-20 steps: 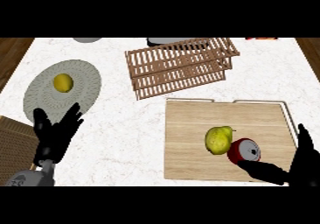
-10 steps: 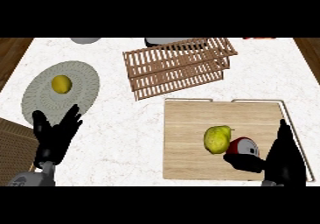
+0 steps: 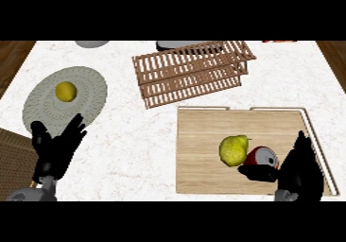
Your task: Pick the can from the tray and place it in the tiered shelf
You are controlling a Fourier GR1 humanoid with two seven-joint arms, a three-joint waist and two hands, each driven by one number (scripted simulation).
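Since the can [image 3: 263, 157] stands upright on the tray [image 3: 203, 137], I bring my right hand [image 3: 296, 169] to it; left hand [image 3: 56, 149] rests wide open, nr bench edge.

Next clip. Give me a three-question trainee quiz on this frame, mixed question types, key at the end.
1. True or false: the can lies on the grey plate.
2. Which hand is at the can? A) left hand B) right hand
3. Fill in: the yellow-green fruit beside the can lies on the wooden ____.

Key
1. False. The can is on the tray; the plate holds a small yellow fruit.
2. B. Its thumb is at the can, its fingers still stretched out beside it, while the left hand rests open at the lower left.
3. Tray. The tiered shelf stands further back and holds nothing visible.
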